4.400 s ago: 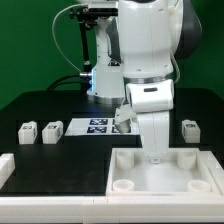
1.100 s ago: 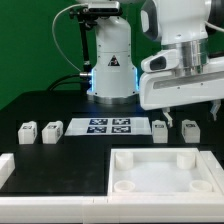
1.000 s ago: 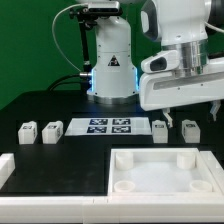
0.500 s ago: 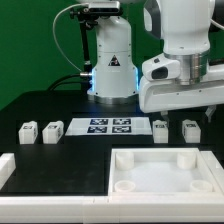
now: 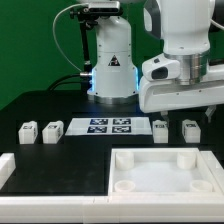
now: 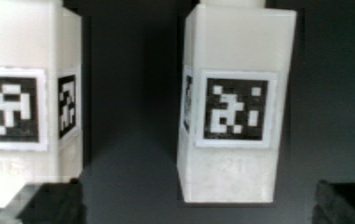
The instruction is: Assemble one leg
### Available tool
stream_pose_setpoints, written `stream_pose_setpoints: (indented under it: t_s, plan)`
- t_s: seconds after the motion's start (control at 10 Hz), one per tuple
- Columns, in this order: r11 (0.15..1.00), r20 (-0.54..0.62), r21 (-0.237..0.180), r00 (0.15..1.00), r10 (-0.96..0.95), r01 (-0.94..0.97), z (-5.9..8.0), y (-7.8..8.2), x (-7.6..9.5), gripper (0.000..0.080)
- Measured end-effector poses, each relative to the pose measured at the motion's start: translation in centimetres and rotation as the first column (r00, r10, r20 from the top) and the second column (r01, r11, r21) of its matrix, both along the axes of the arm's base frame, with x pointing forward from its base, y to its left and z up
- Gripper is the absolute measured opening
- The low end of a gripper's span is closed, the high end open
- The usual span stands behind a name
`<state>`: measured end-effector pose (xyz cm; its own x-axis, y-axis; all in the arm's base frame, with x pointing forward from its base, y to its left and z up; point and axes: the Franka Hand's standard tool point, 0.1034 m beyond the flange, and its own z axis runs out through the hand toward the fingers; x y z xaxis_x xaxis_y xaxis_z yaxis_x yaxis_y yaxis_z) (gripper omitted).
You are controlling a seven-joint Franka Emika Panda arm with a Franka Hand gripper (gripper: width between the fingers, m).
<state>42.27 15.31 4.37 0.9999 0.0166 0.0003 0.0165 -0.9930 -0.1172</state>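
One arm [image 5: 185,40], reaching over the desk's right edge as the exterior view has it. One tray [image 5: 160,190], at the near edge toward the same corner, its visible sockets bare. One marker board [image 5: 108,126], mid-desk. Four legs, lying flat: left pair [image 5: 25,130] by the exterior view's left edge, right pair [image 5: 189,129] under the arm. One gripper [image 6: 192,200], spread and holding nothing. Its fingertips [image 6: 41,203] flank the leg [image 6: 240,100], apparently untouched; this is the outer one of the right pair.

Step judged in hand: closing on that leg. To do it well: centre the leg between the fingers, keep clear of the neighbour [image 6: 23,90], descend straight, and press on the flat sides before lifting.
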Motion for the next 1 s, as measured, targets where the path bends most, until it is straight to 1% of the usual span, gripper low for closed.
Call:
stream_pose_setpoints:
  t_s: [0.2, 0.3, 0.4, 0.5, 0.6, 0.7, 0.9, 1.0]
  plan:
    - [1.0, 0.0, 0.0, 1.0, 0.0, 0.0, 0.0, 0.0, 0.0, 0.0649]
    - [1.0, -0.168, -0.022, 0.986, 0.011, -0.015, -0.7, -0.2, -2.6, 0.0649]
    - [1.0, -0.281, -0.023, 0.96, 0.011, -0.018, 0.1, 0.1, -2.3, 0.0649]
    - [0.999, -0.413, -0.023, 0.911, 0.017, -0.029, 0.5, 0.4, -2.1, 0.0649]
    - [0.999, -0.484, -0.018, 0.875, 0.022, -0.035, 0.5, 0.7, -1.6, 0.0649]
    - [0.999, -0.587, -0.014, 0.809, 0.034, -0.052, 0.6, 0.8, -2.0, 0.0649]
    - [0.998, -0.74, -0.001, 0.671, 0.042, -0.063, -0.5, 1.0, -1.8, 0.0649]
    - [0.998, -0.781, 0.003, 0.622, 0.043, -0.065, -1.3, 1.2, -1.8, 0.0649]
